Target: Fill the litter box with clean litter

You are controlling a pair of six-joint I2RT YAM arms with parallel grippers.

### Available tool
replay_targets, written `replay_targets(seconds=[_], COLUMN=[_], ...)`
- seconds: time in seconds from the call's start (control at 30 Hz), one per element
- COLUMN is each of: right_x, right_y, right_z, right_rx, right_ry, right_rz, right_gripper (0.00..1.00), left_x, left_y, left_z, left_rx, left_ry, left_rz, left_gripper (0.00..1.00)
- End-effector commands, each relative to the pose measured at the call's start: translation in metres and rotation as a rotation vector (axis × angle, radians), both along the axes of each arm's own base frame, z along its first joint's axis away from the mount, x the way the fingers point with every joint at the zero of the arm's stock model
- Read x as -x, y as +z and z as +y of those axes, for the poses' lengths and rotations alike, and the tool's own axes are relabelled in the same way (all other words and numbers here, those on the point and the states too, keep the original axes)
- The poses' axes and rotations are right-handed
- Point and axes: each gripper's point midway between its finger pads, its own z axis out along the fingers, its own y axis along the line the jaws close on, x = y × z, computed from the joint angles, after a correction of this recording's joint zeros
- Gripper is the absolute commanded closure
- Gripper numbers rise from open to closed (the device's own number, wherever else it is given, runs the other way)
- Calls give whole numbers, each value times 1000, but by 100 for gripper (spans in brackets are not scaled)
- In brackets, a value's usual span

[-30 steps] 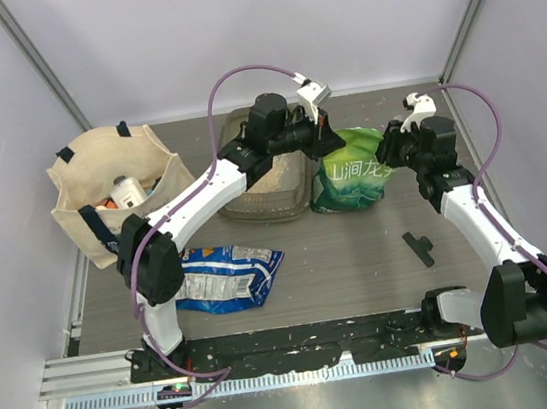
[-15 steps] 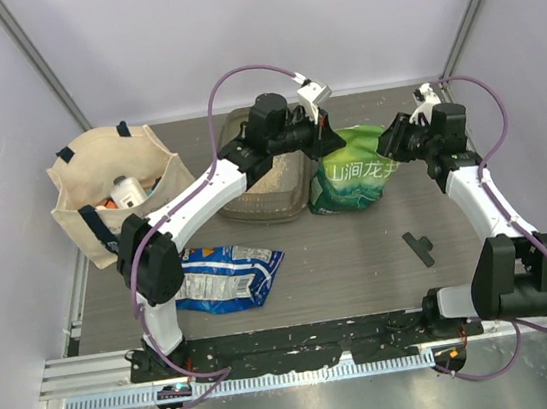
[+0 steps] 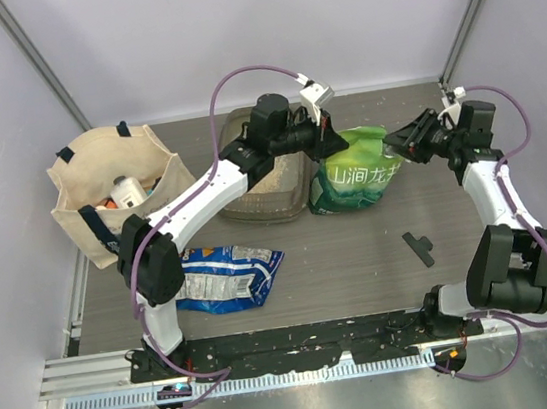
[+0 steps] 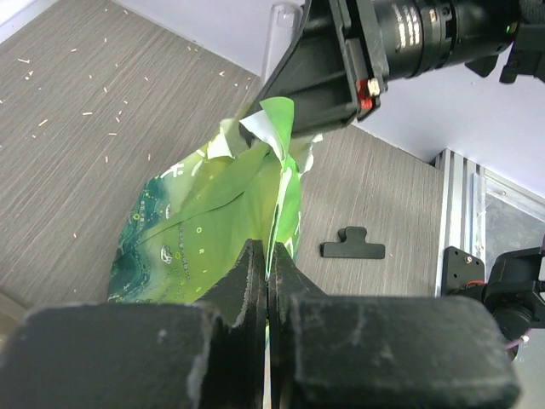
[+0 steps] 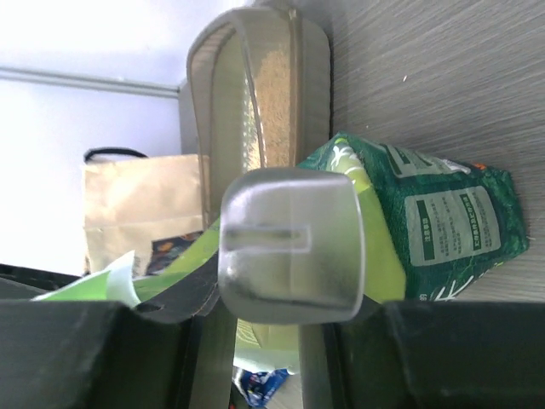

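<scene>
The table (image 3: 353,275) fills my overhead view. On its left stands the beige tote bag (image 3: 99,182). The litter box (image 3: 265,203) sits toward the back, between the tote and the green-and-white bag (image 3: 351,182), and just beside the latter. My left arm reaches across the box. Through the right wrist camera I see the clean litter (image 5: 271,106) as a tan layer inside the tray. A blue packet (image 3: 228,276) lies flat in front of the box. The left gripper (image 4: 267,260) is pinched together on the green bag's top edge. The right gripper (image 3: 400,143) holds a clear plastic scoop at the bag's opening. A small black clip (image 3: 419,248) lies well apart, near the right arm.
</scene>
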Motion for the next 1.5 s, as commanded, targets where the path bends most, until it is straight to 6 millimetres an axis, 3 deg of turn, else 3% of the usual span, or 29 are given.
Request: replay_targets(seconds=[0.0, 0.1, 0.23, 0.33, 0.4, 0.53, 0.57, 0.7, 0.83, 1.07, 1.2, 1.37, 1.47], right_x=[-10, -15, -18, -16, -13, -12, -10, -9, -10, -7, -5, -2, 0], right_y=[45, 54, 60, 59, 48, 45, 41, 32, 37, 36, 22, 28, 21], right_z=[-19, -39, -50, -52, -56, -67, -67, -73, -82, -94, -103, -103, -103], right_rx=[-124, -139, -199, -235, -275, -337, -351, -415, -463, -483, -499, -491, -498], right_ry=[-50, -101, -136, -135, -156, -157, -148, -134, -134, -136, -163, -163, -176], right_rz=[-34, -57, -77, -124, -102, -120, -116, -104, -146, -145, -115, -141, -113], right_gripper=[99, 99, 99, 99, 99, 99, 99, 99, 99, 99, 99, 99, 99], left_x=[14, 14, 15, 16, 17, 15, 14, 13, 13, 6, 4, 2, -1], left_y=[89, 96, 109, 122, 128, 118, 106, 87, 79, 80, 82, 84, 85], left_z=[-5, -6, -10, -12, -11, -9, -7, -5, -3, -1, -2, 0, 3], left_rx=[177, 186, 205, 224, 229, 178, 136, 80, 40, 20, 28, 31, 35], left_ry=[-44, -46, -52, -57, -59, -59, -56, -66, -68, -59, -53, -49, -38], left_rz=[-165, -175, -197, -217, -231, -262, -251, -256, -263, -289, -297, -298, -301], left_gripper=[100, 100, 100, 100, 100, 100, 100, 100, 100, 100, 100, 100, 100])
